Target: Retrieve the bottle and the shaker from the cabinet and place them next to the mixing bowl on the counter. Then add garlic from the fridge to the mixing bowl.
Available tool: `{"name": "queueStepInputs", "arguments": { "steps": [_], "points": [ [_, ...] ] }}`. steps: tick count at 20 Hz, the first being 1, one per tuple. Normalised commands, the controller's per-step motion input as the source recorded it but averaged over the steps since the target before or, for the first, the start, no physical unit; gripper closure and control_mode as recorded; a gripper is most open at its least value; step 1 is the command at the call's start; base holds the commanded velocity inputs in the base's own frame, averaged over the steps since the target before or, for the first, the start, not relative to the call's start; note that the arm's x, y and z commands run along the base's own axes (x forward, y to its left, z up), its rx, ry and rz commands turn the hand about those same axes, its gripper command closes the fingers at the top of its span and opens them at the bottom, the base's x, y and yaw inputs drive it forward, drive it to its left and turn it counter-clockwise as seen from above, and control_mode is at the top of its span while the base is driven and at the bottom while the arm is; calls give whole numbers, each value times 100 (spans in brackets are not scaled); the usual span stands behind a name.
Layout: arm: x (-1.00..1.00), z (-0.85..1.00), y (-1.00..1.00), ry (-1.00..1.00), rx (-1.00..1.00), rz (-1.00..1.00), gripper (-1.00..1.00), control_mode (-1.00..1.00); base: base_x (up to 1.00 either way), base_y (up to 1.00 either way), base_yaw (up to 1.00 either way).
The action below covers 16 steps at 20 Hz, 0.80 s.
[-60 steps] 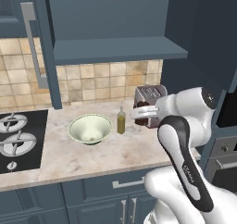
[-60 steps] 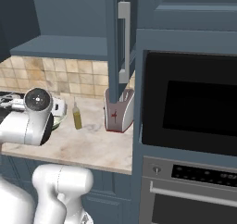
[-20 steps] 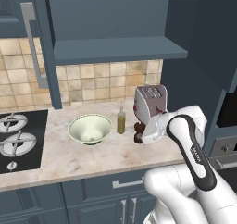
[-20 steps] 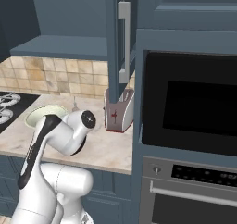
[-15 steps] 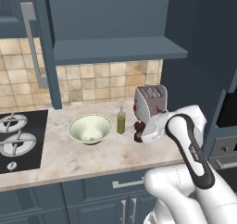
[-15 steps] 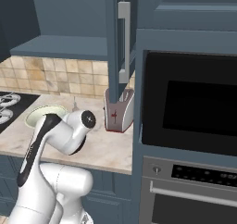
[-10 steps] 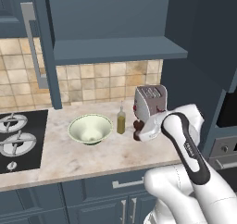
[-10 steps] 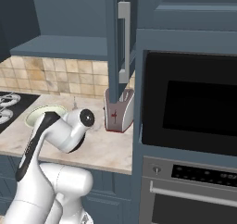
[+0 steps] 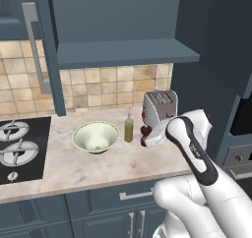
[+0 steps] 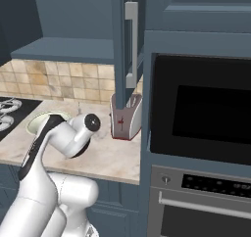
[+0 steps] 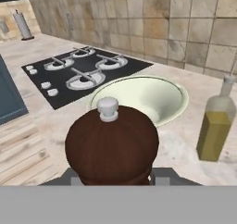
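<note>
The step in hand looked to be setting the shaker down near the toaster, so it called for a straight, slow lowering until the base met the desk, then a release without nudging the bottle standing just beside the bowl, towards the desk's back edge. The gripper was closed to a narrow gap around the shaker's dark brown body, holding it upright near the toaster, on the far side of the bottle from the bowl.
</note>
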Motion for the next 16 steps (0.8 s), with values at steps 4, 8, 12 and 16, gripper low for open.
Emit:
{"name": "queueStepInputs", "arguments": {
  "steps": [4, 8, 12, 16],
  "points": [
    [34, -46, 0, -8, 0, 0, 100, -100, 0, 0, 0],
    [17, -40, 3, -12, 0, 0, 100, -100, 0, 0, 0],
    [0, -28, 7, -15, 2, 0, 100, -100, 0, 0, 0],
    [0, -23, 15, -14, 4, 0, 100, -100, 0, 0, 0]
  ]
}}
